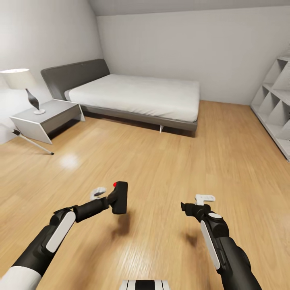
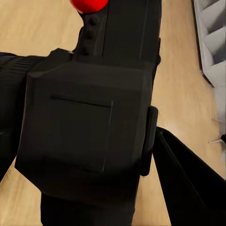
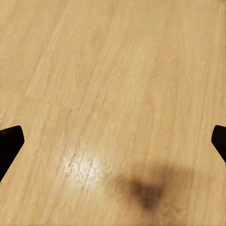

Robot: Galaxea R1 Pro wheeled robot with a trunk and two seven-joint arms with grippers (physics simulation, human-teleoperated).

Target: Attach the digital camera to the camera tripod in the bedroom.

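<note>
Head view looks forward and down over both arms, across the wood floor (image 1: pixel 161 161) toward the bed (image 1: pixel 137 96). Left wrist view sits very close on the digital camera (image 2: pixel 89 122). Right wrist view faces down at the same floor (image 3: pixel 117 70).

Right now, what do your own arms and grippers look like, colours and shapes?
Both arms are mostly black and tubular, each forearm carrying a long white rounded panel. The left gripper and right gripper are black, with a small white bracket-like part near each wrist. The right arm has a round white cap behind its wrist. In the right wrist view the fingertips are dark wedges.
</note>
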